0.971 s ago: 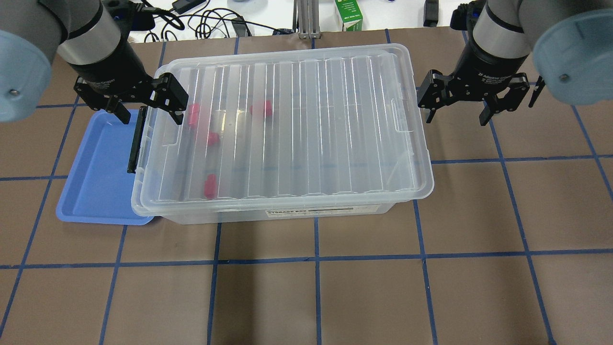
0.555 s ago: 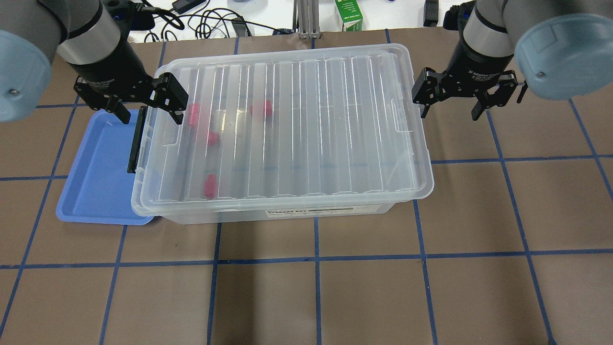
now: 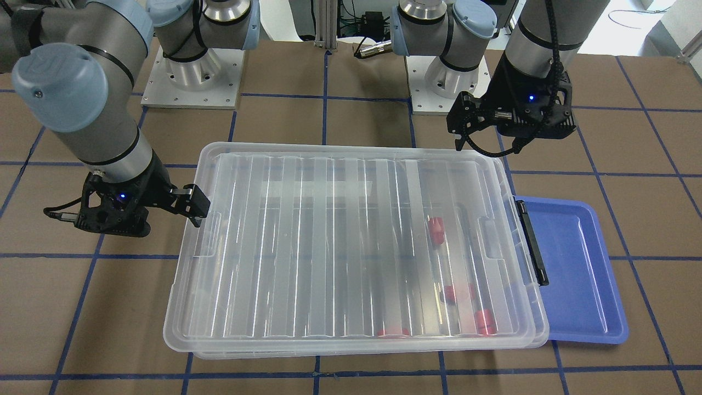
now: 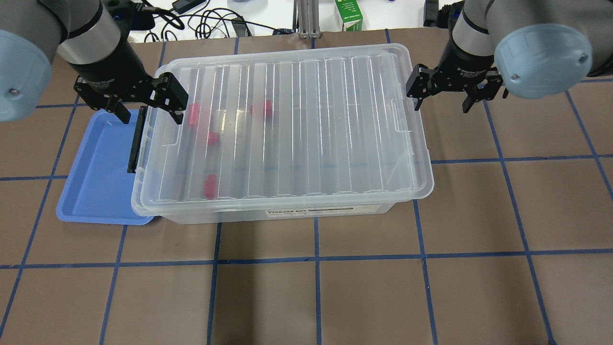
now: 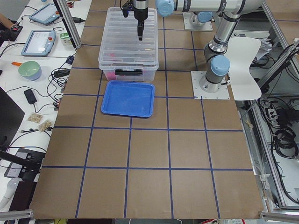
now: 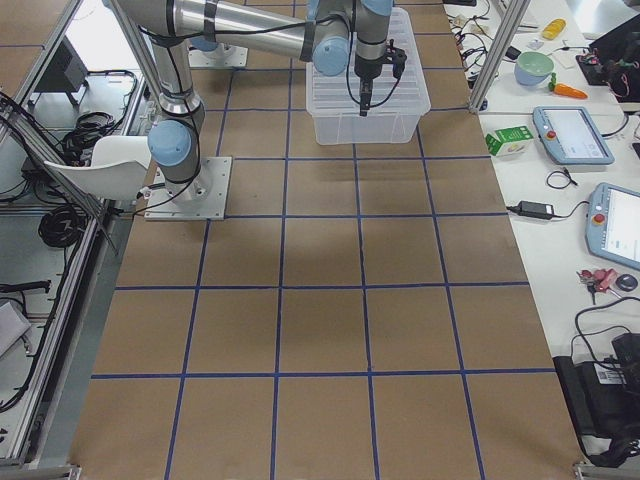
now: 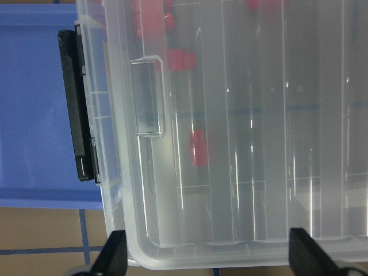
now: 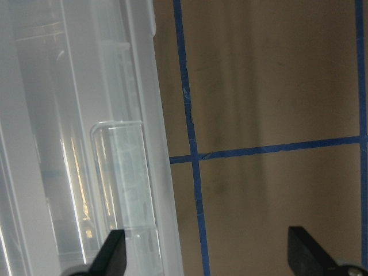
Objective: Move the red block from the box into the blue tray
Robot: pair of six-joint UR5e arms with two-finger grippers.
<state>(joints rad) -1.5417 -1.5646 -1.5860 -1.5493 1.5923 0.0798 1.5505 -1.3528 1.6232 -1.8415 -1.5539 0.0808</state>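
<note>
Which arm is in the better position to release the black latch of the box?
Left. The left gripper, open, hangs over the box end that carries the black latch; the right gripper is at the opposite end.

Overhead looking forward-down from rear; front-facing looking down from opposite side. Side cams viewing along table [image 5: 149, 154] from far, box [image 5: 117, 42] sitting top of frame. Wrist cams pointing down, close. All sharing box.

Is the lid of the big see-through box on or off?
On. The ribbed lid lies flat over the whole box, and the red blocks show only blurrily through it.
</note>
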